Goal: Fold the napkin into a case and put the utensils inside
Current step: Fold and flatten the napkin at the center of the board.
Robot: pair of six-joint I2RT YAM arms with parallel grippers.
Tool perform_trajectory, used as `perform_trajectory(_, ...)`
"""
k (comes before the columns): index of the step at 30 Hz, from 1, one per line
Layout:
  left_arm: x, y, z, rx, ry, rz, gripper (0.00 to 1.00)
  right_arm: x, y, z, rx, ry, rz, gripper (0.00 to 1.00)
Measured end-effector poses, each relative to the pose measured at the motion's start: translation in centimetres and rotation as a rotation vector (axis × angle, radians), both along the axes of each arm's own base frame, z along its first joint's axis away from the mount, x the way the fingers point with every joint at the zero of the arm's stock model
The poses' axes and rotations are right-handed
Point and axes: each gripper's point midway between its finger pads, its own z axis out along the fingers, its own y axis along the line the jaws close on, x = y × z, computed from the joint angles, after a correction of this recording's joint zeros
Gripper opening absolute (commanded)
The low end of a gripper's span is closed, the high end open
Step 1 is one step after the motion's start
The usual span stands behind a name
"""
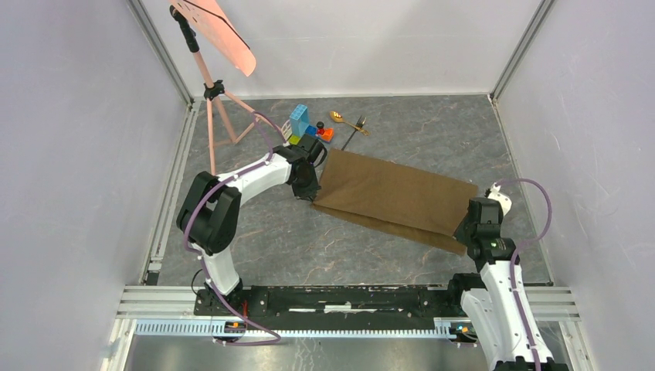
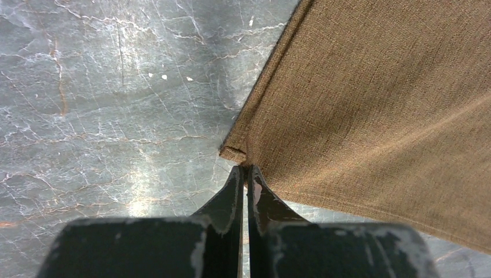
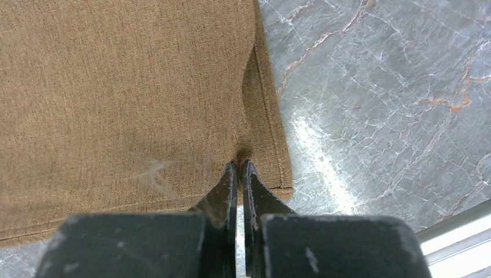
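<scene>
- The napkin [image 1: 394,193] lies slantwise across the middle of the table [image 1: 309,255], its left end farther off and its right end nearer; a darker strip along its near edge looks like a lower layer showing from under an upper one, so I judge a first fold to be in hand.
- The left gripper [image 2: 244,174] has its jaws pressed together on the napkin's near-left corner; in the left wrist view the hemmed corner sits nipped between the tips, and the cloth runs off from the pinch with a taut crease.
- The right gripper [image 3: 239,171] is likewise closed on the cloth, just inside the near-right corner; a small pucker gathers at its tips.
- Each arm takes one end of the same edge — likely so that the edge stays straight and the layer can be carried over evenly, not dragged askew.
- The spoon [image 1: 338,117] and the fork [image 1: 357,133] lie close together at the far side, beyond the napkin's left end and just beside the toy blocks [image 1: 303,126]; they are well apart from both grippers and not yet inside anything.
- The task seems early — no case is formed; the next move calls for both arms to travel together, since a thin pinch at a corner could let the cloth slip.
</scene>
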Motion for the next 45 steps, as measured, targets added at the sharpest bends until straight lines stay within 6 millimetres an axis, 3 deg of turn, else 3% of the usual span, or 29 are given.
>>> perform_trajectory(5,-0.2,-0.1,-0.4,0.006,0.01,-0.005,0.02,-0.4,-0.1,-0.9,0.008,0.017,-0.024,0.0)
perform_trajectory(11,-1.1,0.3,-2.4,0.047,0.074,-0.008,0.02,-1.0,0.1,-2.7,0.019,0.054,-0.028,0.0)
perform_trajectory(15,-1.1,0.3,-2.4,0.05,0.072,-0.009,0.02,-1.2,0.1,-3.3,0.022,0.066,-0.036,0.0)
perform_trajectory(29,-1.4,0.5,-2.4,0.074,0.073,-0.014,0.02,-1.2,0.0,-3.4,0.033,0.058,-0.065,0.0)
perform_trajectory(39,-0.5,-0.1,-1.1,0.062,0.054,-0.014,0.02,-1.6,0.1,-3.4,0.05,0.062,-0.091,0.0)
perform_trajectory(45,-0.7,0.1,-2.0,0.078,0.076,-0.013,0.02,-1.9,0.2,-3.6,0.061,0.072,-0.106,0.0)
